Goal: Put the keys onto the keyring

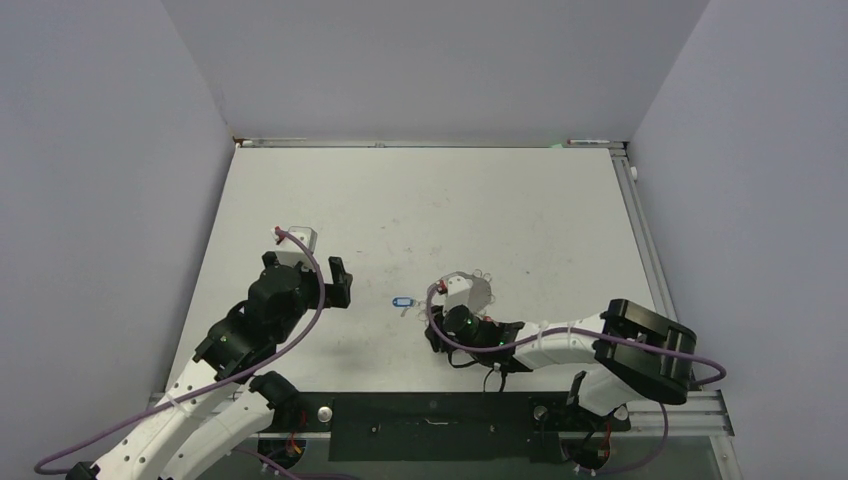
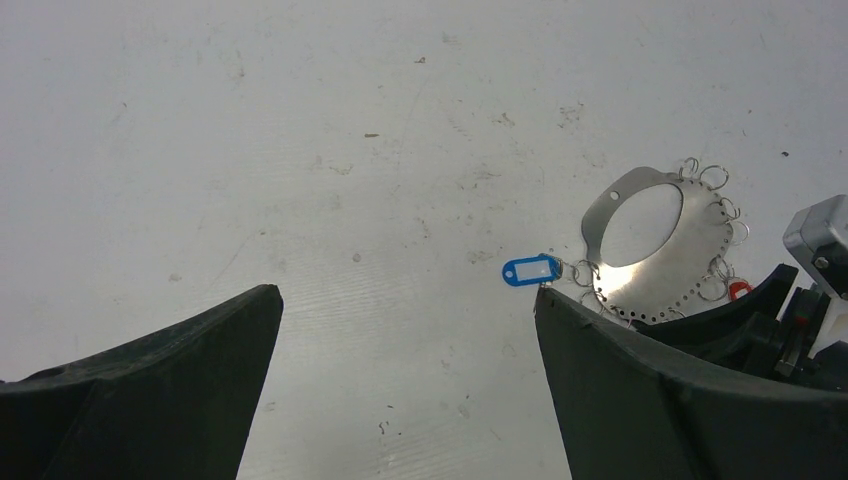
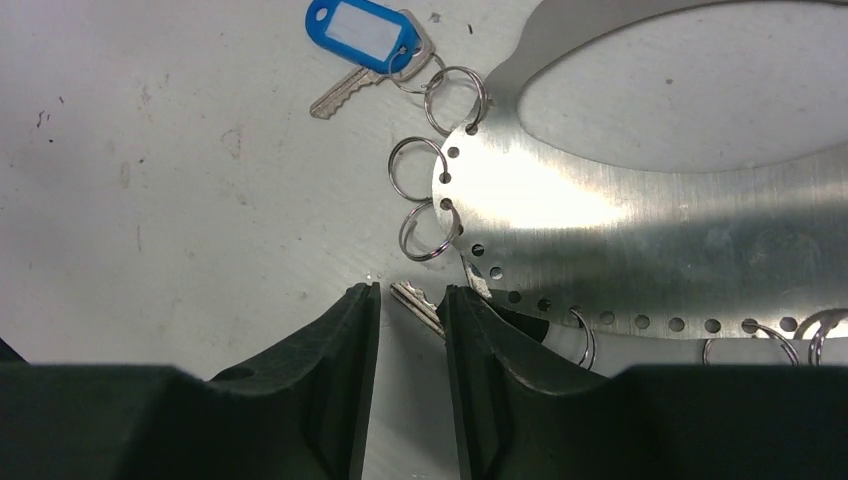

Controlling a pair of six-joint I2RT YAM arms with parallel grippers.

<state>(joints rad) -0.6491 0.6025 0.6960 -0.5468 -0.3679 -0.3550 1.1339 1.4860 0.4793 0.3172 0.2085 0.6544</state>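
The keyring (image 3: 620,220), a flat grey plate with a wide hole and small split rings along its edge, lies on the table; it also shows in the left wrist view (image 2: 690,240) and the top view (image 1: 478,285). The blue-tagged key (image 3: 360,30) (image 2: 531,269) (image 1: 402,300) lies at its left edge, hooked to a split ring. The red tag (image 2: 738,290) peeks out at the plate's lower right. My right gripper (image 3: 410,292) (image 1: 445,325) sits low at the plate's near edge, its jaws narrowly apart. A bare key blade (image 3: 420,305) lies in the gap against the right finger, its head hidden. My left gripper (image 2: 405,292) (image 1: 340,283) is open and empty, left of the blue tag.
The white table (image 1: 420,200) is walled on three sides by grey panels. A metal rail (image 1: 640,220) runs along its right edge. My right wrist camera (image 1: 458,295) covers part of the plate in the top view.
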